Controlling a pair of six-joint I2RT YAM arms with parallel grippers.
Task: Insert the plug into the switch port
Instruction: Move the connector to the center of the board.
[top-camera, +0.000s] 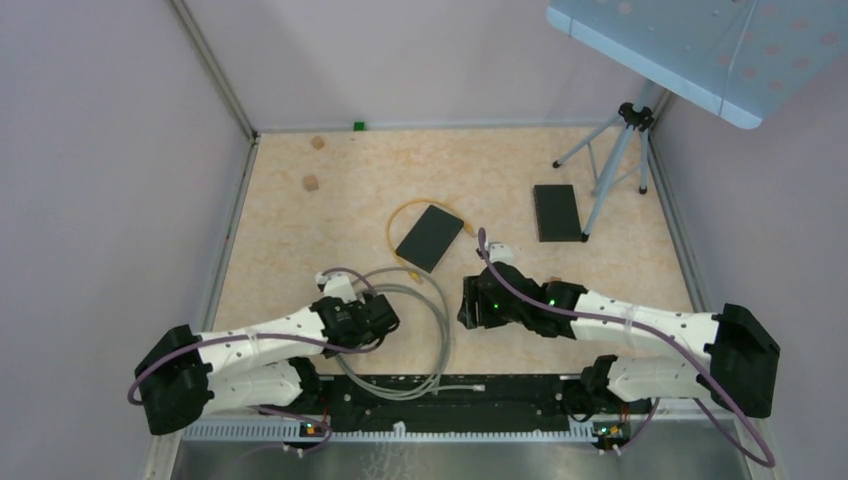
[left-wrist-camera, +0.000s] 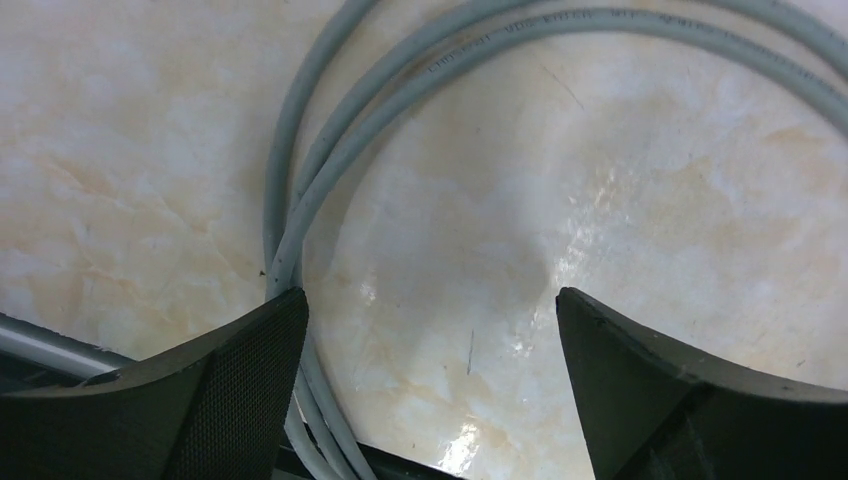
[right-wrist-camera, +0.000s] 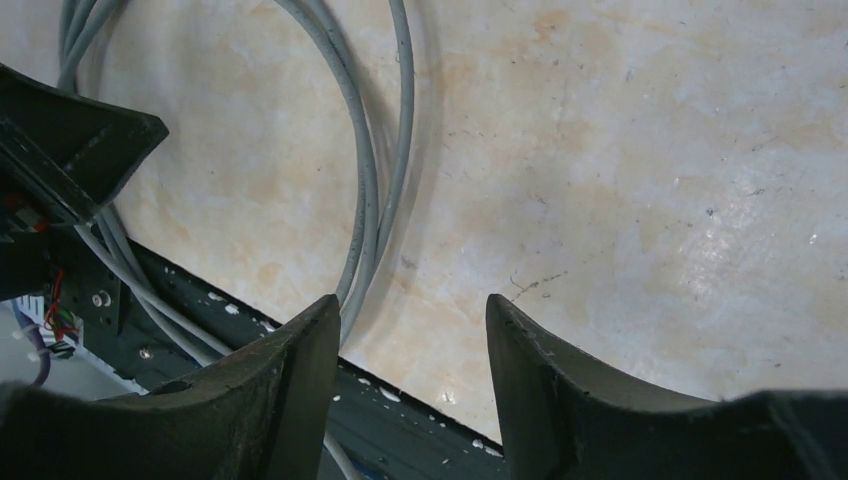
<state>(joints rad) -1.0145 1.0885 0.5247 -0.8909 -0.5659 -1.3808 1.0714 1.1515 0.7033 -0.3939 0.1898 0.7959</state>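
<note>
A grey cable (top-camera: 440, 335) lies coiled on the marble table between the arms. Its plug end (top-camera: 474, 386) rests on the black rail at the near edge. The switch (top-camera: 430, 238), a flat black box with a yellow cable looped behind it, lies mid-table; its port does not show. My left gripper (top-camera: 388, 318) stands wide open over the coil's left side. In the left wrist view the grey cable (left-wrist-camera: 300, 190) runs just under the left fingertip (left-wrist-camera: 250, 370), and only bare table lies between the jaws (left-wrist-camera: 430, 335). My right gripper (top-camera: 468, 303) (right-wrist-camera: 412, 325) is open and holds nothing, beside the grey cable (right-wrist-camera: 365, 200).
A second flat black box (top-camera: 556, 212) lies at the back right by a tripod (top-camera: 615, 165) carrying a tilted panel. Two small wooden blocks (top-camera: 311, 183) sit at the back left. White walls close the table in on the left, back and right.
</note>
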